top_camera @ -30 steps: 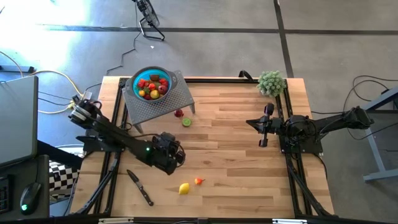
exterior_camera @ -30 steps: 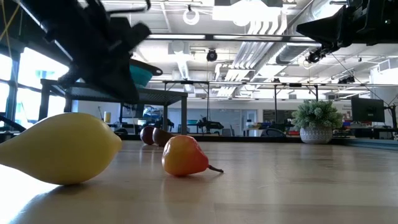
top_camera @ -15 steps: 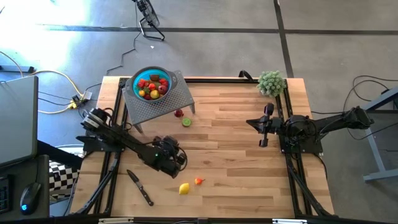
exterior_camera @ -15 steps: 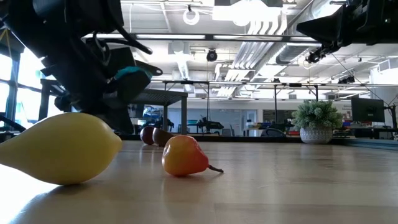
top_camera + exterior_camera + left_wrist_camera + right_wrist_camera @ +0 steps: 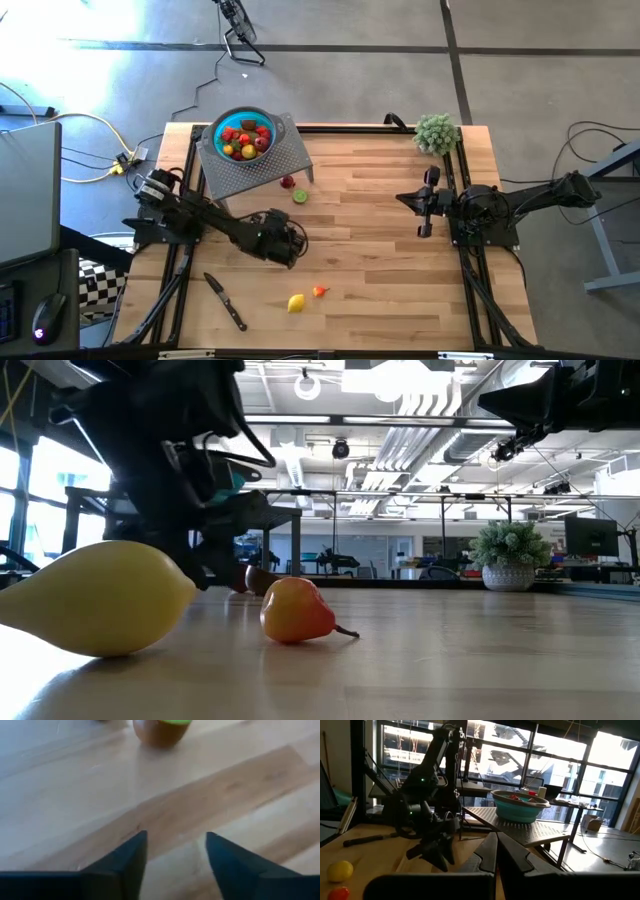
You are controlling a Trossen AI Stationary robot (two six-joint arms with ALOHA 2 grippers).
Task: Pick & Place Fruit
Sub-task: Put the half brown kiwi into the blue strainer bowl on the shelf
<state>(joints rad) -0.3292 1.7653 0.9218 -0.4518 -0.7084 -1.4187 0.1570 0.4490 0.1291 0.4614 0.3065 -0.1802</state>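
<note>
Butcher-block style wood table (image 5: 380, 250) w/ a black frame round the edges, sitting on grey concrete floor. Low view looks into a big open room: exposed ducts, strip lights, glass walls.

Back left corner has a perforated metal stand (image 5: 262, 160) w/ the teal bowl (image 5: 241, 134) on it, most of the fruit (image 5: 246, 140) piled inside. Loose on the wood: yellow lemon-ish one (image 5: 296, 302) and a small orange-red one (image 5: 320, 291) near the front, red one (image 5: 288, 182) and green-cut one (image 5: 300, 196) just in front of the stand.

Left gripper (image 5: 290, 243) is low over bare wood mid-table, fingers apart, nothing btwn them. Right gripper (image 5: 424, 205) parked on the right side, fingers pinched shut, empty.

Also a knife (image 5: 225, 300) front left, fuzzy plant ball (image 5: 436, 132) back right.
</note>
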